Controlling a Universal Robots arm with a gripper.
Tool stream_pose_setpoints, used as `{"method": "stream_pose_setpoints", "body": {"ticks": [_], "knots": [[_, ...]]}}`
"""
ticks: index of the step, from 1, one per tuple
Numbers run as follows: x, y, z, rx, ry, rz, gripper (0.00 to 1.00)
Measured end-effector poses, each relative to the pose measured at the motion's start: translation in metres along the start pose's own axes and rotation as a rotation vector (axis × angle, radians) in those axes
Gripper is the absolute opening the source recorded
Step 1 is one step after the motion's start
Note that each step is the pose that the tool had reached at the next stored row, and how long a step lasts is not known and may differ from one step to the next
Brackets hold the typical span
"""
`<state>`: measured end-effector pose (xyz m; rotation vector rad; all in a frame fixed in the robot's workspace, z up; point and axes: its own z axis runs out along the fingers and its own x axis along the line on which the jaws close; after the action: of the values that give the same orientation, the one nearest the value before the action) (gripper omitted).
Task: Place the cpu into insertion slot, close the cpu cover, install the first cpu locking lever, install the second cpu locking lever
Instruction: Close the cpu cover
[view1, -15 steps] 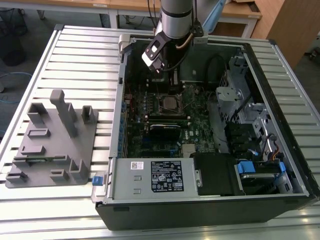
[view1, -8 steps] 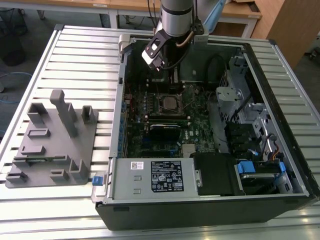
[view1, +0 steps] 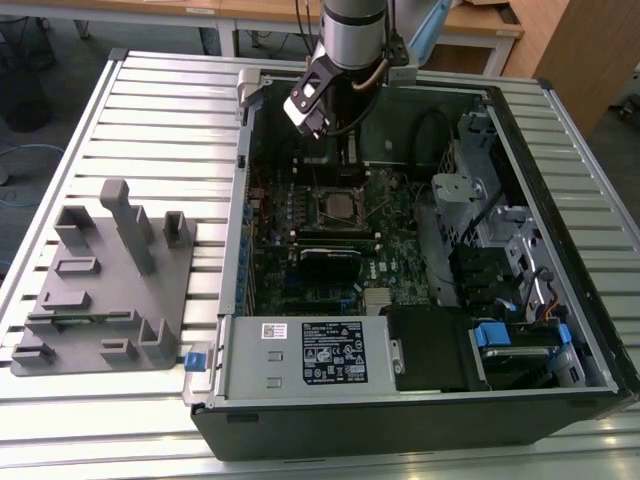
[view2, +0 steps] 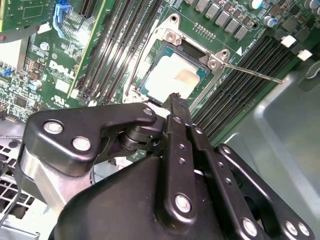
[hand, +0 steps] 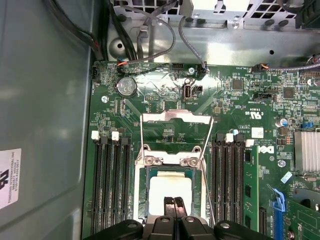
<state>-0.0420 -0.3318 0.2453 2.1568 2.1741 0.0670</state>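
The cpu (hand: 170, 192) lies flat in the insertion slot (hand: 139, 200), its silver top showing in both wrist views (view2: 172, 77). My gripper (hand: 174, 204) hangs just above the chip's near edge with its fingers (view2: 176, 102) shut together on nothing. The cpu cover (hand: 176, 116) is swung open, away from the socket, and the green board shows through its window. Two thin locking levers (hand: 141, 140) (hand: 206, 150) stand raised beside it; one rod (view2: 252, 71) sticks out sideways. In the exterior view the arm (view1: 350, 40) reaches down over the socket (view1: 338, 205).
Black memory slots (hand: 110, 185) (hand: 230, 185) flank the socket. A black ribbed card (view1: 330, 262) sits below it, then the power supply (view1: 300, 355). Drive cages (view1: 480, 230) fill the case at the exterior view's right. A grey fixture (view1: 105, 290) stands on the table at its left.
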Motion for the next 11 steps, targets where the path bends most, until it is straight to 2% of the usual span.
{"method": "stream_pose_setpoints", "body": {"ticks": [6, 11], "knots": [[-0.0002, 0.0005, -0.0064, 0.0001, -0.0001, 0.0, 0.11], [-0.0002, 0.0006, -0.0067, 0.0003, 0.0001, 0.0, 0.11]]}}
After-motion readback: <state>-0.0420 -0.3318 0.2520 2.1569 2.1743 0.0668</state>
